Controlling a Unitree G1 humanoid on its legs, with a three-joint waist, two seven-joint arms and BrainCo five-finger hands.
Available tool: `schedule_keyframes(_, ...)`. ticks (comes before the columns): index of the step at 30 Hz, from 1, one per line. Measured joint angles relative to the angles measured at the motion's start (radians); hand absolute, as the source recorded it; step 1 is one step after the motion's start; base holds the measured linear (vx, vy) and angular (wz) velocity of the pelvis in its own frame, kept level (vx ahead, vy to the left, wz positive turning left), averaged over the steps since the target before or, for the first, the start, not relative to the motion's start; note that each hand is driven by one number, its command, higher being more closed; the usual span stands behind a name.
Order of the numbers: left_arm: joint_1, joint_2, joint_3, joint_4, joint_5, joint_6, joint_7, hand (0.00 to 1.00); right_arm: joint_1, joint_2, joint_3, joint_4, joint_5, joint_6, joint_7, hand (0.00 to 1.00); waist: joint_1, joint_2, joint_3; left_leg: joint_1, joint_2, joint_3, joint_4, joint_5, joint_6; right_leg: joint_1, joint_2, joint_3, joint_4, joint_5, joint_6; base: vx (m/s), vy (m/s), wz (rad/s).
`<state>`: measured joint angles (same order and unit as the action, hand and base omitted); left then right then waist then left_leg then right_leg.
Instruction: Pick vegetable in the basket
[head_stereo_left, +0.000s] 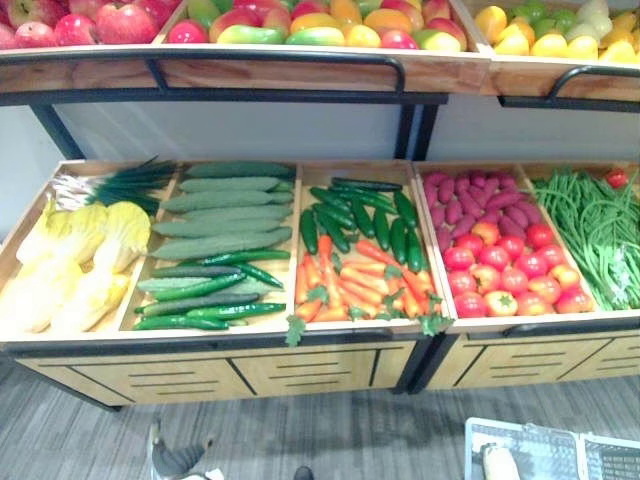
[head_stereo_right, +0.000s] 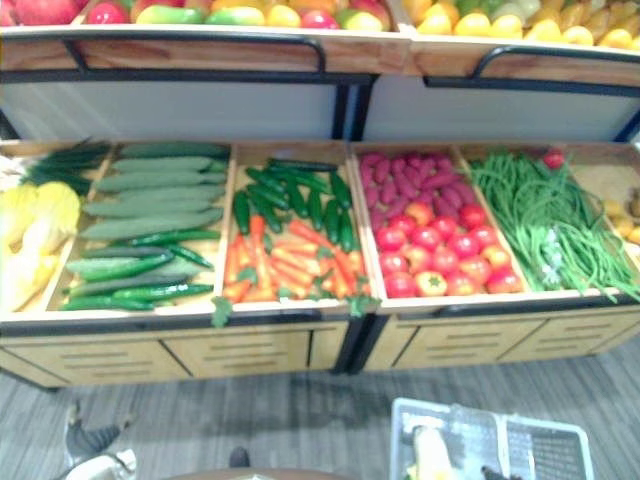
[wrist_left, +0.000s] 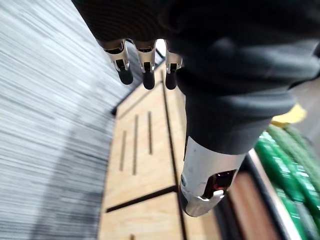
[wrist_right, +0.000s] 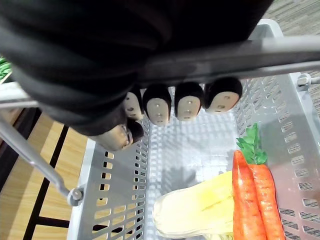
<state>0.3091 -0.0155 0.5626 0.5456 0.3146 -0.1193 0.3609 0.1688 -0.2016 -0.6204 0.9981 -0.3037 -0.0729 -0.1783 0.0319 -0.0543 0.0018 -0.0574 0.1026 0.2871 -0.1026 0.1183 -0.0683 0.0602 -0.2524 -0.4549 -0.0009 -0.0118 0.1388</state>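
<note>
Leftmost, the left hand (wrist_left: 146, 62) hangs beside the stand's wooden cabinet front (wrist_left: 145, 165), its fingers straight and relaxed, holding nothing. Along the stand's lower shelf, the first bin holds pale yellow cabbages (head_stereo_left: 75, 260) with scallions (head_stereo_left: 120, 183) behind them. Next come long cucumbers (head_stereo_left: 220, 210) with green peppers (head_stereo_left: 200, 295) in front, then small dark cucumbers (head_stereo_left: 360, 215) behind a heap of loose carrots (head_stereo_left: 360, 285). Further right are purple sweet potatoes (head_stereo_left: 470, 200) behind tomatoes (head_stereo_left: 510, 270), and green beans (head_stereo_left: 595, 235) fill the next bin, with yellow produce in the bin beyond. Above all this runs an upper shelf of fruit (head_stereo_left: 330, 25). At the lower right, in front of the stand, is the grey plastic basket (wrist_right: 125, 180) — the right hand (wrist_right: 175, 105) has its fingers curled over the basket's handle (wrist_right: 280, 52), clamped on it from above. Below those fingers, well apart from them on the basket's floor, lies a picked cabbage (wrist_right: 200, 210). Two picked carrots (wrist_right: 252, 200) rest side by side against it, their leafy tops pointing toward the hand.
</note>
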Motion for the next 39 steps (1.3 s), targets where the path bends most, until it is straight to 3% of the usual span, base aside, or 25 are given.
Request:
schedule_keyframes(5,-0.025,0.003,0.082,0.3,-0.038,0.036,0.023,0.0,-0.008,0.01,0.002,0.041,0.041,-0.004,-0.033,1.0,-0.006,0.002,-0.006,-0.009,-0.004,0.001,0.0,-0.002,0.0,-0.004,0.0,0.006,-0.019,0.0,0.0,0.02,0.003,-0.01)
schedule_keyframes(10,-0.028,0.019,0.084,0.468,-0.036,0.081,-0.039,0.0,-0.035,0.026,0.046,0.102,0.063,-0.004,-0.032,1.0,-0.007,-0.006,-0.009,0.014,0.006,0.038,0.0,-0.017,-0.017,-0.011,0.01,0.056,-0.023,0.002,-0.003,0.07,-0.014,-0.21)
schedule_keyframes(14,-0.049,0.031,0.012,0.491,-0.036,0.083,-0.091,0.0,-0.05,0.027,0.089,0.117,0.068,-0.005,-0.03,1.0,-0.02,-0.006,-0.01,0.032,0.02,0.072,0.0,-0.027,-0.031,-0.016,0.023,0.094,-0.027,0.007,-0.004,0.08,-0.035,-0.34)
schedule_keyframes(21,-0.082,0.044,-0.099,0.493,-0.036,0.074,-0.108,0.0,-0.046,0.031,0.089,0.118,0.069,-0.007,-0.03,1.0,-0.044,-0.001,0.001,0.1,0.036,0.143,0.001,-0.047,-0.052,-0.015,0.037,0.177,-0.02,0.01,0.001,0.06,-0.023,-0.38)
schedule_keyframes(25,-0.112,0.066,-0.189,0.508,-0.032,0.075,-0.11,0.0,-0.034,0.05,0.086,0.095,0.069,-0.03,-0.03,1.0,-0.063,0.005,0.038,0.154,0.052,0.234,0.0,-0.081,-0.067,-0.086,0.042,0.27,0.1,0.003,-0.013,-0.01,0.031,-0.71)
schedule_keyframes(28,-0.16,0.103,-0.247,0.518,-0.023,0.075,-0.101,0.0,-0.031,0.094,0.116,0.029,0.081,-0.04,-0.031,1.0,-0.064,0.001,0.088,0.187,0.085,0.362,0.001,-0.093,-0.064,-0.17,0.093,0.374,0.162,0.085,-0.042,-0.07,0.016,-1.21)
schedule_keyframes(29,-0.172,0.107,-0.252,0.514,-0.021,0.075,-0.1,0.0,-0.03,0.108,0.127,0.014,0.089,-0.039,-0.031,1.0,-0.065,-0.003,0.097,0.2,0.092,0.407,0.007,-0.095,-0.06,-0.19,0.11,0.369,0.154,0.13,-0.058,-0.14,0.02,-1.32)
schedule_keyframes(30,-0.19,0.109,-0.251,0.508,-0.014,0.074,-0.097,0.0,-0.031,0.12,0.149,-0.006,0.103,-0.04,-0.031,1.0,-0.063,0.003,0.114,0.212,0.103,0.462,0.006,-0.097,-0.052,-0.197,0.13,0.324,0.115,0.19,-0.099,-0.14,0.007,-1.64)
schedule_keyframes(31,-0.191,0.103,-0.251,0.498,-0.006,0.071,-0.097,0.0,-0.042,0.127,0.171,-0.006,0.11,-0.042,-0.031,1.0,-0.054,0.009,0.127,0.217,0.121,0.531,0.002,-0.092,-0.03,-0.203,0.136,0.25,0.085,0.206,-0.131,-0.19,-0.017,-1.67)
schedule_keyframes(32,-0.191,0.106,-0.253,0.483,0.011,0.063,-0.098,0.0,-0.051,0.128,0.176,-0.005,0.111,-0.04,-0.03,1.0,-0.071,-0.011,0.136,0.221,0.117,0.593,0.014,-0.095,-0.018,-0.236,0.079,0.067,0.289,0.055,-0.195,-0.14,-0.032,-1.23)
schedule_keyframes(33,-0.19,0.106,-0.257,0.478,0.015,0.063,-0.1,0.0,-0.047,0.124,0.175,0.001,0.115,-0.038,-0.031,1.0,-0.078,-0.015,0.136,0.226,0.118,0.609,0.032,-0.099,-0.013,-0.239,0.04,-0.016,0.385,-0.005,-0.191,-0.1,-0.034,-1.02)
schedule_keyframes(34,-0.185,0.108,-0.263,0.477,0.015,0.064,-0.101,0.0,-0.039,0.108,0.174,0.011,0.117,-0.033,-0.033,1.0,-0.084,-0.017,0.136,0.23,0.128,0.65,0.084,-0.112,-0.007,-0.227,-0.038,-0.143,0.537,-0.07,-0.201,0.0,-0.074,-1.06)
schedule_keyframes(35,-0.175,0.108,-0.264,0.478,0.014,0.064,-0.101,0.0,-0.041,0.087,0.179,0.035,0.116,-0.029,-0.031,1.0,-0.083,-0.016,0.136,0.226,0.155,0.703,0.152,-0.143,-0.004,-0.229,-0.093,-0.2,0.62,-0.089,-0.22,0.02,-0.128,-1.33)
schedule_keyframes(36,-0.178,0.108,-0.263,0.479,0.014,0.066,-0.101,0.0,-0.054,0.076,0.192,0.048,0.111,-0.025,-0.03,1.0,-0.084,-0.016,0.14,0.223,0.182,0.739,0.21,-0.168,-0.014,-0.24,-0.101,-0.218,0.633,-0.087,-0.217,0.02,-0.21,-1.18)
schedule_keyframes(37,-0.182,0.108,-0.261,0.481,0.014,0.067,-0.102,0.0,-0.055,0.071,0.197,0.056,0.107,-0.024,-0.026,1.0,-0.089,-0.027,0.142,0.224,0.19,0.758,0.247,-0.185,-0.024,-0.249,-0.081,-0.23,0.622,-0.082,-0.216,-0.04,-0.24,-1.35)
schedule_keyframes(38,-0.191,0.102,-0.248,0.497,0.014,0.074,-0.105,0.0,-0.069,0.063,0.198,0.071,0.107,-0.021,-0.022,1.0,-0.082,-0.005,0.144,0.212,0.216,0.781,0.262,-0.199,-0.033,-0.245,0.009,-0.204,0.514,-0.075,-0.214,-0.13,-0.256,-1.76)
schedule_keyframes(39,-0.185,0.095,-0.242,0.523,0.014,0.075,-0.107,0.0,-0.099,0.069,0.198,0.073,0.106,-0.022,-0.022,1.0,-0.056,0.041,0.128,0.197,0.232,0.78,0.229,-0.196,-0.022,-0.215,0.108,-0.128,0.323,-0.082,-0.184,-0.15,-0.202,-1.89)
